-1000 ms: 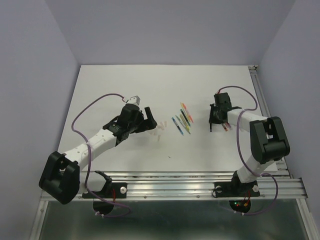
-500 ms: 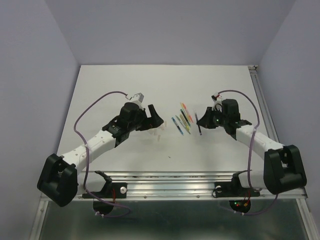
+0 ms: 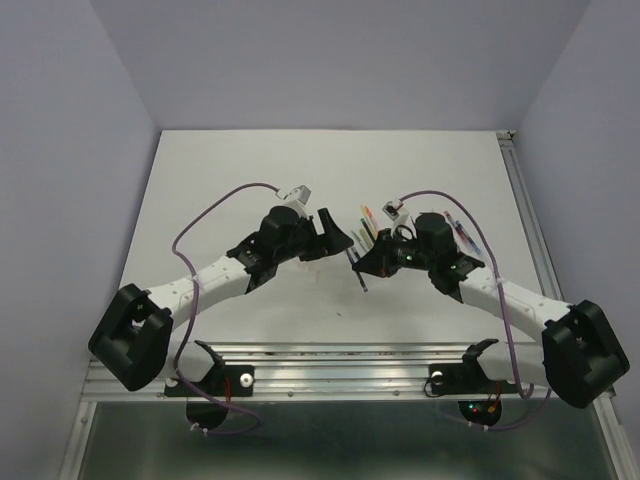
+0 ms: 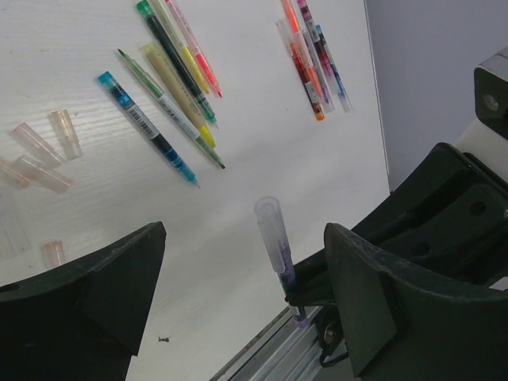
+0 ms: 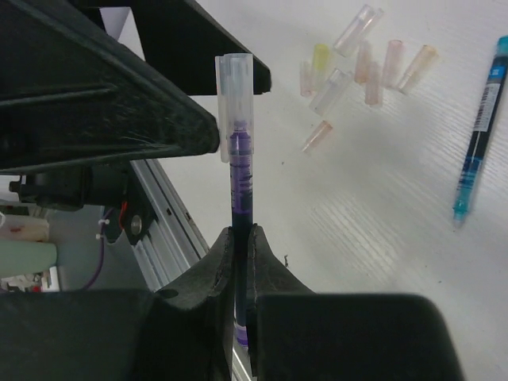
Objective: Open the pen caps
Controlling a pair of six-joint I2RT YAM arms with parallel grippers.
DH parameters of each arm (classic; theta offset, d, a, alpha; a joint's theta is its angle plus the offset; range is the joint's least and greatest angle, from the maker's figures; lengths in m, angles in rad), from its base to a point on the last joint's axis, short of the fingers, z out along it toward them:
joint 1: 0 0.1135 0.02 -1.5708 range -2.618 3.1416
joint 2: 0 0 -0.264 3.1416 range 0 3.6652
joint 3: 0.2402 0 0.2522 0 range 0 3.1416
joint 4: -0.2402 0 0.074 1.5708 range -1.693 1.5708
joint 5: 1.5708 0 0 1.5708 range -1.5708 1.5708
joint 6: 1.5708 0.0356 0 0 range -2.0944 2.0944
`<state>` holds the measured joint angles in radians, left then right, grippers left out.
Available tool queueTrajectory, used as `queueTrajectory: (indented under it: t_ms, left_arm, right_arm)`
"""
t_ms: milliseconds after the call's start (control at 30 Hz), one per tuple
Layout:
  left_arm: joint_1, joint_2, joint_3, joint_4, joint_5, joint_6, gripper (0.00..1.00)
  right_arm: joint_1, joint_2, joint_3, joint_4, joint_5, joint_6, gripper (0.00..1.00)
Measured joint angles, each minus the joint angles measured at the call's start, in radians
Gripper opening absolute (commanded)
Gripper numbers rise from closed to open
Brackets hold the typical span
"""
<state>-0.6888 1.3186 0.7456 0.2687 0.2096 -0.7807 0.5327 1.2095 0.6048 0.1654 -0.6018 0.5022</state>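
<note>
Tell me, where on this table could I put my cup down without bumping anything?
The far stretch of the table, between the back wall and the pens, is bare across. A narrower bare strip lies by the middle of the front rail. The centre is crowded: pens, pen caps, and the left gripper and right gripper close together at a purple pen.

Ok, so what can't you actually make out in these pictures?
- Right wrist view: lower end of the purple pen, hidden between the right gripper fingers.
- Left wrist view: some loose caps, cut by the frame edge and the left gripper finger.
- Top view: the pen's cap, too small.
</note>
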Motion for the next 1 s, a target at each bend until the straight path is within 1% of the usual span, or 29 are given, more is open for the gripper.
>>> queueTrajectory:
  t_ms: [100, 233, 267, 300, 333, 433, 467, 500, 533, 567, 833, 933, 1000]
  left_arm:
    - [-0.006, 0.012, 0.003, 0.008, -0.002, -0.012, 0.86]
    - [-0.011, 0.013, 0.01, 0.014, -0.005, -0.022, 0.71]
    - [-0.011, 0.013, 0.013, 0.017, -0.005, -0.025, 0.64]
    - [-0.012, 0.013, 0.015, 0.02, -0.005, -0.026, 0.6]
    - [-0.012, 0.013, 0.016, 0.019, -0.006, -0.028, 0.48]
    - [-0.012, 0.014, 0.022, 0.018, -0.004, -0.029, 0.31]
    - [-0.013, 0.015, 0.026, 0.018, -0.003, -0.029, 0.19]
    - [-0.013, 0.016, 0.029, 0.016, -0.003, -0.027, 0.13]
    - [-0.012, 0.021, 0.035, 0.016, 0.002, -0.035, 0.02]
    - [-0.013, 0.025, 0.043, 0.011, 0.003, -0.032, 0.0]
    - [-0.013, 0.035, 0.065, -0.011, -0.013, -0.036, 0.0]
    - [-0.016, 0.035, 0.081, -0.058, -0.031, -0.038, 0.0]
    - [-0.006, 0.045, 0.108, -0.122, -0.006, -0.036, 0.0]
  right_arm:
    - [0.021, 0.002, 0.0, 0.029, 0.0, 0.021, 0.01]
    - [0.039, 0.01, 0.0, 0.055, 0.0, 0.039, 0.01]
    - [0.042, 0.013, 0.0, 0.056, 0.0, 0.042, 0.01]
    - [0.045, 0.015, 0.0, 0.06, 0.002, 0.045, 0.01]
    - [0.045, 0.017, 0.0, 0.062, 0.003, 0.045, 0.01]
    - [0.047, 0.023, 0.0, 0.074, 0.013, 0.045, 0.01]
    - [0.049, 0.028, 0.0, 0.075, 0.018, 0.045, 0.01]
    - [0.05, 0.031, 0.0, 0.078, 0.019, 0.045, 0.01]
    - [0.051, 0.034, 0.0, 0.082, 0.022, 0.045, 0.01]
    - [0.051, 0.037, 0.0, 0.084, 0.026, 0.045, 0.01]
    - [0.053, 0.04, 0.0, 0.097, 0.029, 0.045, 0.01]
    - [0.074, 0.029, -0.024, 0.109, 0.05, 0.066, 0.01]
    - [0.109, 0.019, -0.049, 0.132, 0.093, 0.088, 0.01]
